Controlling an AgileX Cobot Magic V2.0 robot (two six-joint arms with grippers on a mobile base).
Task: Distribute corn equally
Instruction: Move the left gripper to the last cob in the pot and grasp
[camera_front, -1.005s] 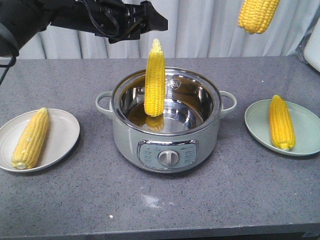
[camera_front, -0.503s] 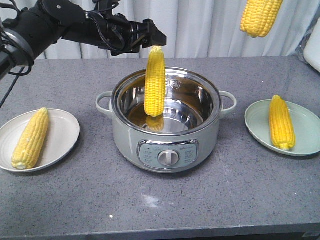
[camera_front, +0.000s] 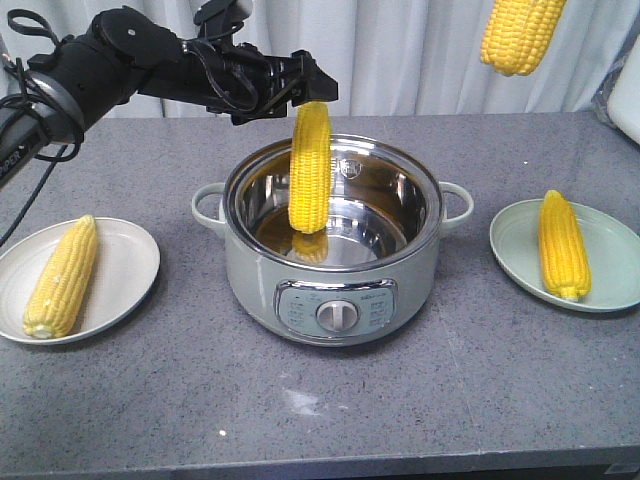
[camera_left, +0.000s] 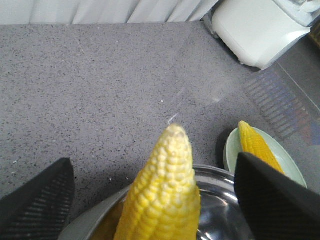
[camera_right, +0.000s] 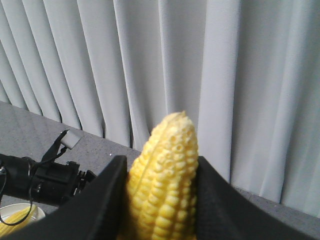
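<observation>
While the right end effector (camera_right: 161, 170) clamps a raised cob (camera_front: 520, 35), the left end effector (camera_left: 152, 170) gapes around the pot's (camera_front: 400, 280) upright cob (camera_front: 310, 165).

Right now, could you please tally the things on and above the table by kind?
Corn cobs: 4
Plates: 2
Electric pot: 1
Total: 7

My left gripper (camera_left: 152, 172) stands spread wide around an upright corn cob (camera_left: 162, 200), both fingers clear of it; steel pot rim (camera_left: 217, 174) just beneath; a second cob (camera_left: 255, 147) lies on a green plate (camera_left: 285, 160) beyond.
</observation>
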